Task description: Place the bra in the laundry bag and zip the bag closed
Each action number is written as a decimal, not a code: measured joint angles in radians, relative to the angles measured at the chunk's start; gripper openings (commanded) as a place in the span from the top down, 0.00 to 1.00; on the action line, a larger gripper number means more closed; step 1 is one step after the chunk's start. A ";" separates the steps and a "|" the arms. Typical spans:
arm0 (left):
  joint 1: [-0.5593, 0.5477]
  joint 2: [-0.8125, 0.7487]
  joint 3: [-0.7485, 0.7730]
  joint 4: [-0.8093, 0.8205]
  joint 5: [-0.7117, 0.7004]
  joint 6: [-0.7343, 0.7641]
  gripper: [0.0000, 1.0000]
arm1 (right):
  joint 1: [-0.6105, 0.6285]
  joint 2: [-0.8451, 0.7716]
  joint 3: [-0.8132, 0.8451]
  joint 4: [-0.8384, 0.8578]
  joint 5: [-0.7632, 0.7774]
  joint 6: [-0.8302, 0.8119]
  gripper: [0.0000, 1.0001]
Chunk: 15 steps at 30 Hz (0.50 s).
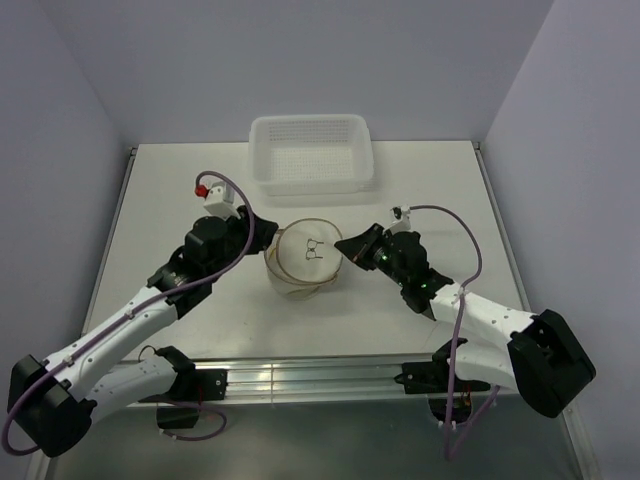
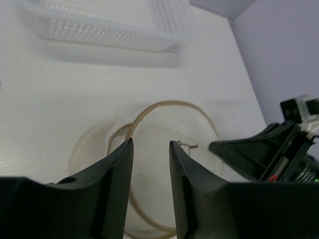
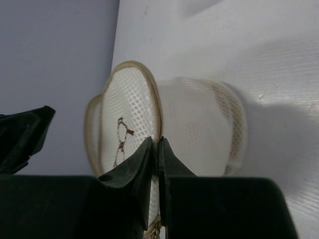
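The laundry bag (image 1: 300, 268) of white mesh stands upright at the table's middle, with its disc lid (image 1: 312, 250) tilted up and showing a small dark mark. My right gripper (image 1: 347, 251) is shut on the lid's tan rim (image 3: 158, 107), with the bag's body (image 3: 209, 127) behind it. My left gripper (image 1: 266, 238) is open at the bag's left side; its jaws frame the lid (image 2: 169, 127) without touching it. The right gripper's fingers (image 2: 239, 152) show in the left wrist view. The bra is not in view in any frame.
A white perforated plastic basket (image 1: 311, 152) stands at the back of the table, behind the bag; it also shows in the left wrist view (image 2: 109, 25). Purple walls close the table on three sides. A metal rail runs along the near edge (image 1: 310, 380).
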 measured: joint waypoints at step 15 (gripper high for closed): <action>-0.396 -0.256 0.004 -0.200 -0.167 -0.182 0.88 | 0.166 -0.023 -0.002 -0.021 0.285 0.073 1.00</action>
